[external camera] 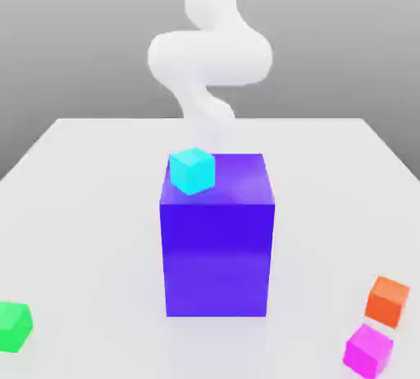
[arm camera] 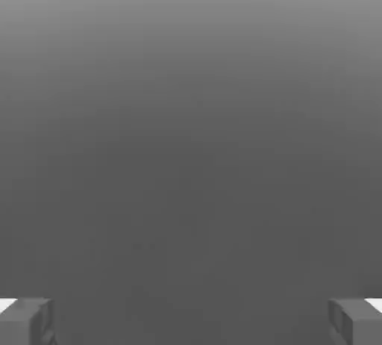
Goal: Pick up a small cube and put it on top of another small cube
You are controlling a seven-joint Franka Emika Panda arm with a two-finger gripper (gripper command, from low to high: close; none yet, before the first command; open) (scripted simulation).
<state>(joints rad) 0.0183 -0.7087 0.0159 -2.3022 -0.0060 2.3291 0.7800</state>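
Hand point(arm camera: 191, 321) held nothing, fingers point(arm camera: 26, 321) wide apart over bare grey, so I judged the reach not yet begun: my next move called for descending to the small cube point(external camera: 368, 351) at the table's point(external camera: 98, 205) five o'clock corner beside the orange cube point(external camera: 387, 300).

Simulated test bench, not a real room: bare white table point(external camera: 82, 172), flat grey backdrop, glossy coloured blocks point(external camera: 217, 238), smooth white robot arm point(external camera: 209, 57) behind them.

Colours were: magenta-pink small cube point(external camera: 368, 350), orange cube point(external camera: 387, 300), green cube point(external camera: 14, 326), cyan cube point(external camera: 192, 170), big blue-violet block point(external camera: 216, 238), white table point(external camera: 82, 205).
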